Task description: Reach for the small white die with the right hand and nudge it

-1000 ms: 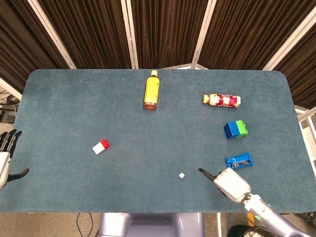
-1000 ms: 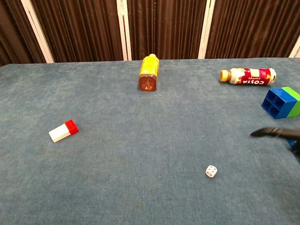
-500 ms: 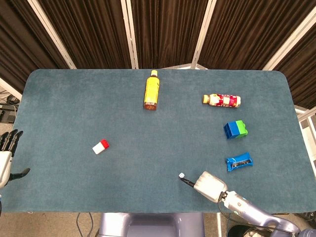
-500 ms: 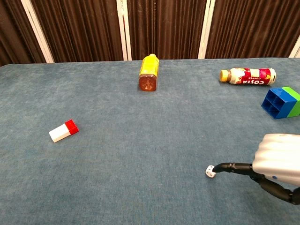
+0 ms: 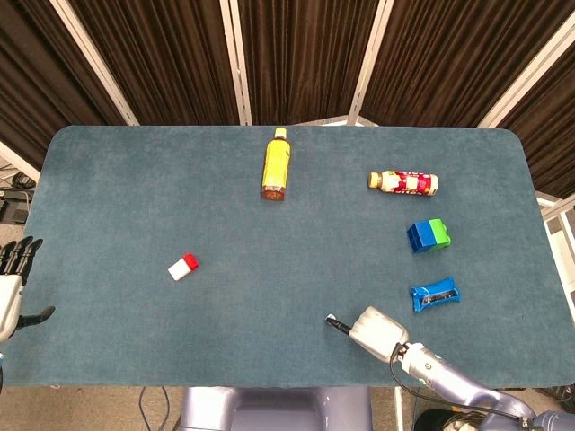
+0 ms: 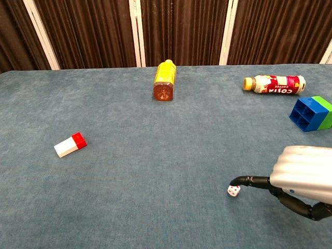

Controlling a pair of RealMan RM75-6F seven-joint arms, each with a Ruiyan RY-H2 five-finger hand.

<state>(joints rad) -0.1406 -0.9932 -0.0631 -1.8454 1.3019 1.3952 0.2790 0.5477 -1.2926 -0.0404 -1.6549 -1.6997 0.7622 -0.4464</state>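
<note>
The small white die (image 6: 234, 191) lies on the blue table (image 5: 269, 269) near the front edge, right of centre. My right hand (image 6: 303, 176) is just to its right, low over the cloth. One dark finger (image 6: 251, 181) stretches out leftward and its tip touches the die's top right; the other fingers are curled under the silver back of the hand. In the head view, that fingertip covers most of the die (image 5: 330, 317), with the right hand (image 5: 377, 330) behind it. My left hand (image 5: 11, 287) hangs off the table's left edge, fingers spread, holding nothing.
A red-and-white block (image 5: 183, 267) lies at the left. A yellow bottle (image 5: 276, 165) and a coffee bottle (image 5: 403, 182) lie at the back. A blue-green brick (image 5: 429, 235) and a blue packet (image 5: 435, 294) sit behind my right hand.
My right hand has swept left from beside the blue packet until its outstretched finger met the die. The die shows no clear shift. The left hand has stayed put.
</note>
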